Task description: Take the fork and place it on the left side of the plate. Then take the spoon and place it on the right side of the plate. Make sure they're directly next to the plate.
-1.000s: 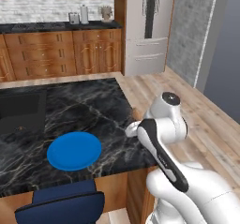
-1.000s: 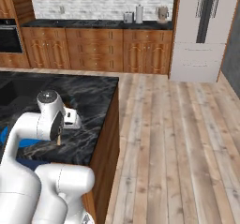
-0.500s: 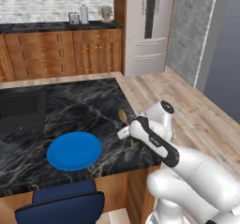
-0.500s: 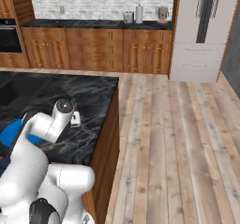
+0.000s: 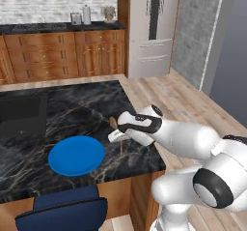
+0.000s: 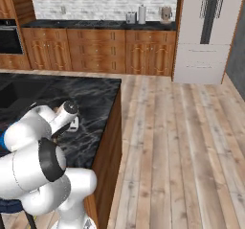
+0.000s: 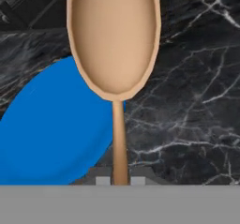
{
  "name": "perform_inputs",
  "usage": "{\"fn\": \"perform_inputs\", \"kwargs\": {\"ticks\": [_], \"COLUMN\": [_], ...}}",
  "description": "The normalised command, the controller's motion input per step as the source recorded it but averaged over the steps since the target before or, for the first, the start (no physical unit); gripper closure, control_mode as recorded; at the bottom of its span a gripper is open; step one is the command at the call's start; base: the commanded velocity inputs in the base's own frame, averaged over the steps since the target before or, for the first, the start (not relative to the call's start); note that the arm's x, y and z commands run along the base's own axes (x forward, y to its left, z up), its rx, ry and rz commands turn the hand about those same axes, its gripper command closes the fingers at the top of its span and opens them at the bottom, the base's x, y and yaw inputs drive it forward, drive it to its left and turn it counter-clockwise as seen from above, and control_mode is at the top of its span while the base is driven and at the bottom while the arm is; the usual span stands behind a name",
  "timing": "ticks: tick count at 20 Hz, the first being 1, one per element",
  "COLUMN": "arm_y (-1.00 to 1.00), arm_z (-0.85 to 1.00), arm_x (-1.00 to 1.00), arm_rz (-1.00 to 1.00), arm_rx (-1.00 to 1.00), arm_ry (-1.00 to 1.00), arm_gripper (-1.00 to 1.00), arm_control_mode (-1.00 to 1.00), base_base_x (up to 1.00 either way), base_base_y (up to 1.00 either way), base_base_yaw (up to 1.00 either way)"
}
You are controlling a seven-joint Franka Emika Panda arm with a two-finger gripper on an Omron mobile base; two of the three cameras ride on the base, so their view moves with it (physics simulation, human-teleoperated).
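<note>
Fingers (image 7: 120,180) clenching spoon (image 7: 114,45), now swinging lower toward plate (image 5: 76,155) right edge; placement nearing.

Wooden spoon (image 7: 114,40) in the tool (image 7: 117,181), beside flat blue plate (image 5: 76,155) (on counter).

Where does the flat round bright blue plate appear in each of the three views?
Left base view: the flat round bright blue plate lies lower left, on the black marble counter.
Right base view: a blue sliver at the left edge.
Hand view: left half.
Shared landmark: the counter.
</note>
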Motion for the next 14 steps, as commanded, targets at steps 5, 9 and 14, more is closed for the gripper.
{"fn": "perform_inputs", "kwargs": {"ticks": [5, 9, 14], "arm_y": [0.43, 0.23, 0.00], "arm_z": [-0.13, -0.09, -0.26], "arm_x": [0.35, 0.29, 0.22], "arm_rz": [0.00, 0.00, 0.00], "arm_rx": [0.03, 0.02, 0.02], "arm_ry": [0.33, 0.21, 0.08], "arm_gripper": [1.00, 1.00, 1.00], "arm_control_mode": [-1.00, -1.00, -1.00], "base_base_x": [0.00, 0.00, 0.00], "base_base_y": [0.00, 0.00, 0.00], "base_base_yaw": [0.00, 0.00, 0.00]}}
